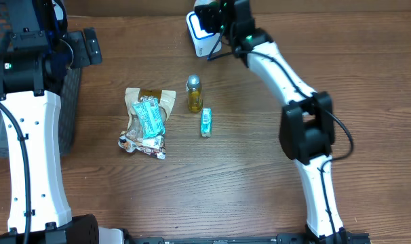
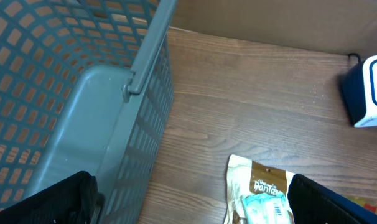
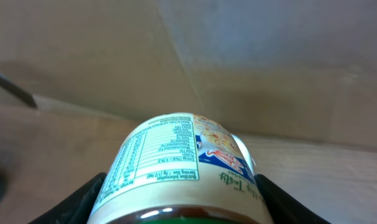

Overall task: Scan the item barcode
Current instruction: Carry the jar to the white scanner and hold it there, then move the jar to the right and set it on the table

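Closest to the right wrist lens, filling the bottom of the view: a jar (image 3: 176,165) with a white printed label, nutrition panel uppermost, clamped on both sides by the right end effector (image 3: 183,208), jaws partly spread and closed on its body. No barcode to be made out on the exposed face of the label. From overhead, up at 12 o'clock of the counter (image 1: 246,190), with the white and blue scanner (image 1: 200,39) just beside, at about 8 o'clock from the wrist; jar itself hidden under the arm there. Judged as just past the presenting step: item in hand and up beside the reader, scan probably already done. Next, likely a carry of the jar away from the scanner, out to the right side of the counter, without bumping the housing. Over at 9 o'clock, the left end effector (image 2: 188,208) spread wide with nothing between its fingers, above the rim of the grey mesh basket (image 2: 64,93). Further out, mid-counter: a snack pouch (image 1: 150,112), a small yellow bottle (image 1: 194,95), a teal packet (image 1: 205,122) and a crumpled wrapper heap (image 1: 143,144), well apart from both arms.
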You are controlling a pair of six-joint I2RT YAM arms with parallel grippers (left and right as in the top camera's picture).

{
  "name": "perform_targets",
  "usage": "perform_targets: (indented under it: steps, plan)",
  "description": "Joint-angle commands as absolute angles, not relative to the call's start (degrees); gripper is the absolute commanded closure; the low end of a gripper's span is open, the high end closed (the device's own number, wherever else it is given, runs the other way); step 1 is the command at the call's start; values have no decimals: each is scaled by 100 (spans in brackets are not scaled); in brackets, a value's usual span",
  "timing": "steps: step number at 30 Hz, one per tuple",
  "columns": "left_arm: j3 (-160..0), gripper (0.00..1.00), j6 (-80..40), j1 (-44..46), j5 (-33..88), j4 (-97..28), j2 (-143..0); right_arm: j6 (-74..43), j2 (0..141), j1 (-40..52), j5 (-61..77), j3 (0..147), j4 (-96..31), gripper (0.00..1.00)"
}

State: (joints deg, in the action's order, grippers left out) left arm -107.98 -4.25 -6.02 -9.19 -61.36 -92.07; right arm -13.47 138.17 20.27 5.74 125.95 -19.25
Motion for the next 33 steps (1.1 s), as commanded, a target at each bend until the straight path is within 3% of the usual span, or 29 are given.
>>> perform_targets:
  steps: [1,10,14,20,33]
  plan:
    - [-10798,1,-338,-598,-915,-6132,-9227,-1345,12687,1824,762,12674,-2801,83]
    - [-10798,0,-338,-598,-915,-6134,-9227,-1343,12184,1046,757,12672,-6997,76]
    - [-10798,0,-338,-598,-915,-6132,-9227,-1343,12261,589,607,12538,-8204,73]
    - [-10798,1,-338,-598,-915,-6132,-9227,-1345,12261,-27,222,11784,-8346,71]
    - [-10798,1,-338,-598,-915,-6132,-9227,-1339,12261,-1061,196,10051,-7282,62]
